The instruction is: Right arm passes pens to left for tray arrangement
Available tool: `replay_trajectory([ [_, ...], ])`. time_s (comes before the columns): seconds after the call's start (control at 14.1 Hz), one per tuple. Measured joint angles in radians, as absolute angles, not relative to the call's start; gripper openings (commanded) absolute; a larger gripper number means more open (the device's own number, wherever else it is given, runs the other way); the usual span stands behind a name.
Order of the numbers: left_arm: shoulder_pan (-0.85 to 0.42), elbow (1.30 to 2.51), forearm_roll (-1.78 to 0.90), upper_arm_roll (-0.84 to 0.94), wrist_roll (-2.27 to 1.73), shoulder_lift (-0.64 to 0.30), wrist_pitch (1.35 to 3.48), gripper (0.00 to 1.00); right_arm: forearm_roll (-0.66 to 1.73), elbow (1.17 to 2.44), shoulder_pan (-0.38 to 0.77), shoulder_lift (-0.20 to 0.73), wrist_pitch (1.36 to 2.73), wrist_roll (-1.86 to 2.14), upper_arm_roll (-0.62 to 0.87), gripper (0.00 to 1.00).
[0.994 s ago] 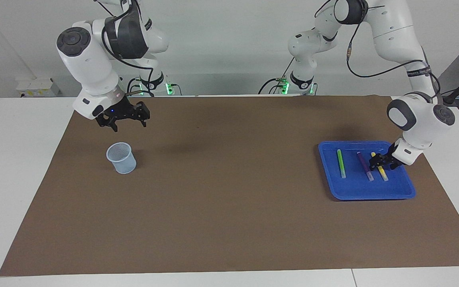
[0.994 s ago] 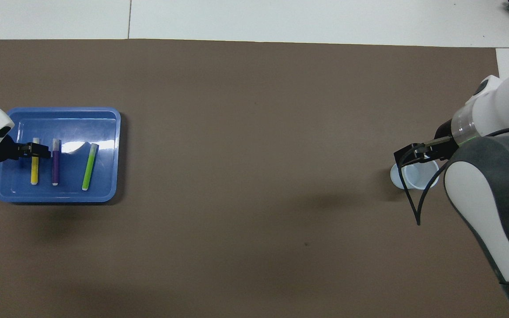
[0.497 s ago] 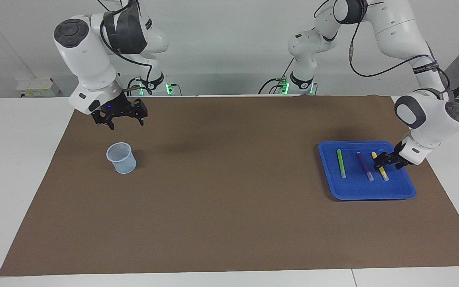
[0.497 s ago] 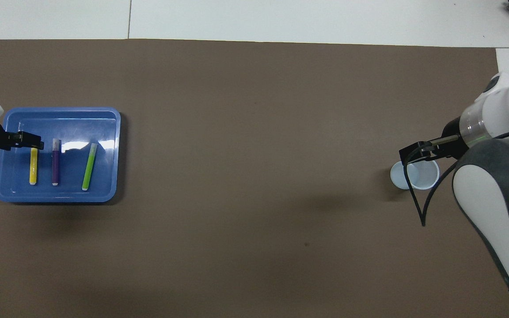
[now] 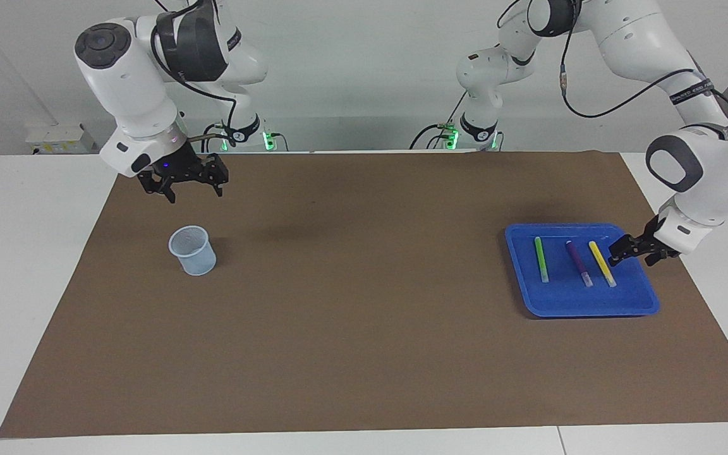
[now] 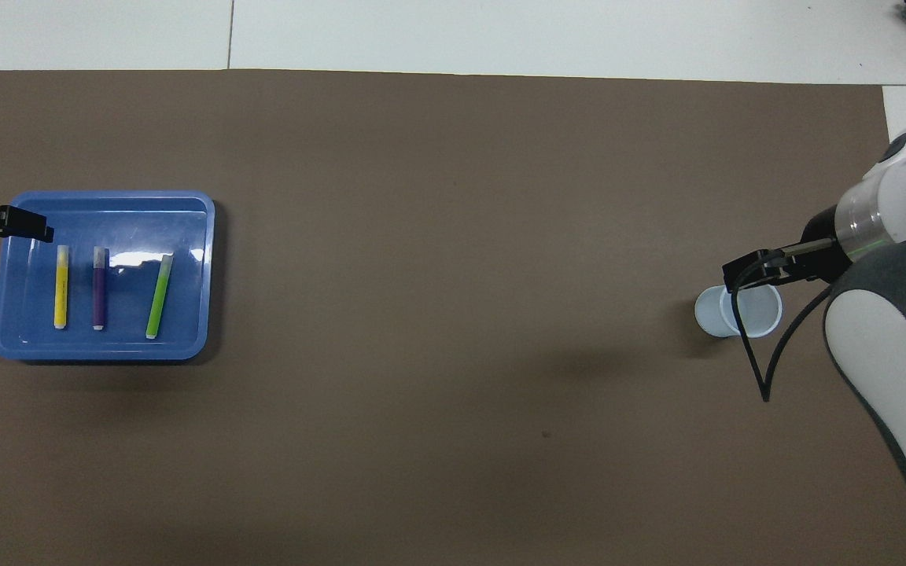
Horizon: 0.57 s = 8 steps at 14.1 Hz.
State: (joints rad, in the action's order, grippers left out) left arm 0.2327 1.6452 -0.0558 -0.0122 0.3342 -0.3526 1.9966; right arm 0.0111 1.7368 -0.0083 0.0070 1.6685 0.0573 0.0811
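Observation:
Three pens lie side by side in the blue tray [image 5: 591, 308] [image 6: 185, 236] at the left arm's end of the table: green [image 5: 541, 259] [image 6: 159, 296], purple [image 5: 579, 263] [image 6: 99, 288] and yellow [image 5: 602, 263] [image 6: 61, 287]. My left gripper [image 5: 620, 251] [image 6: 32, 226] hovers over the tray's outer rim beside the yellow pen, open and holding nothing. My right gripper [image 5: 194, 194] [image 6: 740, 273] hangs open and empty above the mat, close to the pale-blue cup.
A small pale-blue translucent cup [image 5: 193, 251] [image 6: 736, 312] stands upright on the brown mat [image 5: 364, 303] at the right arm's end. White tabletop borders the mat on all sides but the arms' side.
My left gripper has drawn away from the yellow pen to the tray's outer rim, leaving the pen lying in the tray. My right gripper has barely moved.

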Motion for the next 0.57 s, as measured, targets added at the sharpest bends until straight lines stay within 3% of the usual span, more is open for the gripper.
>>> replay_trajectory([
  [0.57, 0.151, 1.518, -0.056, -0.010, 0.207, -0.303, 1.832, 1.00, 0.011, 1.730, -0.008, 0.007, 1.656, 0.057, 0.068, 1.00],
])
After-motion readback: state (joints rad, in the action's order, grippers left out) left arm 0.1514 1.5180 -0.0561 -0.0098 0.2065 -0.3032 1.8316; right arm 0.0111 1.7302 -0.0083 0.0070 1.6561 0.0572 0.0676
